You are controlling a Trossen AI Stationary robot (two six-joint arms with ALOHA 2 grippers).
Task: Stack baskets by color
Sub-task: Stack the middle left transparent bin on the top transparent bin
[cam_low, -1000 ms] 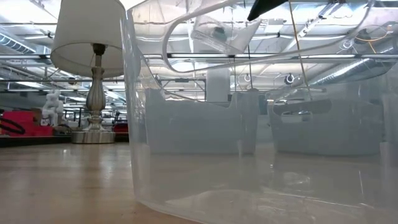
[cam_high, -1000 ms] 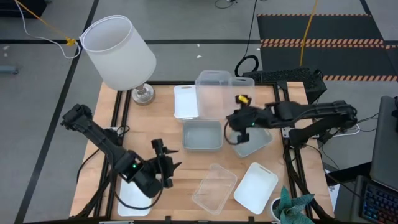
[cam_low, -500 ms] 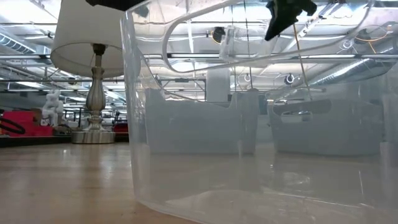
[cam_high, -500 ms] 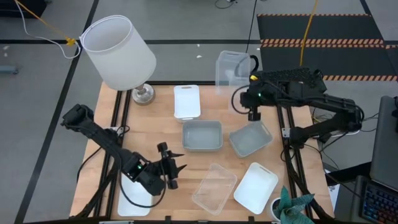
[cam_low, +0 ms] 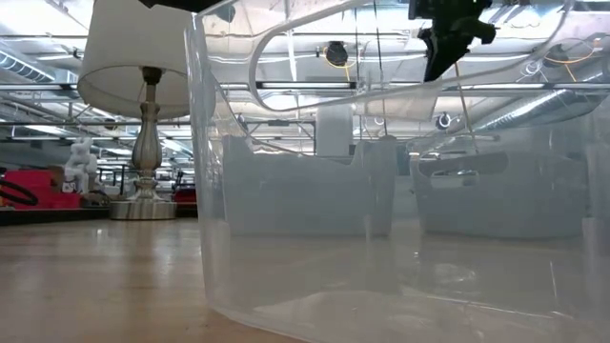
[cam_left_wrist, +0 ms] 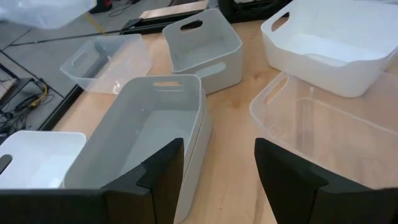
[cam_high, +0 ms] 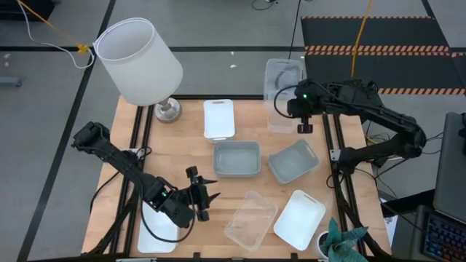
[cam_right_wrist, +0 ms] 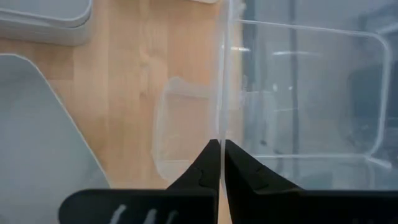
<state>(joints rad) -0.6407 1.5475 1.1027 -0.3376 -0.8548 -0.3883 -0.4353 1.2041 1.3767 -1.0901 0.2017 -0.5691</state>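
Right arm has a clear basket lifted at the table's far right corner.

My left gripper [cam_high: 202, 196] hovers jaws apart, empty, near the front edge, between a white basket [cam_high: 156, 227] and a clear basket [cam_high: 251, 220]. Mid-table: white basket [cam_high: 218, 118], two grey-blue baskets [cam_high: 237, 158] [cam_high: 293, 161], another white one [cam_high: 299, 219] front right. Right gripper [cam_high: 306, 128] pinches the wall of the raised clear basket [cam_high: 282, 93].

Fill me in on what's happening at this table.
Two robot arms are sorting plastic baskets. The right gripper is shut on the wall of a clear basket, holding it up over the table's far right corner. The left gripper hovers open near the front edge, holding nothing. Two grey-blue baskets sit mid-table, with another clear basket and white baskets around them.
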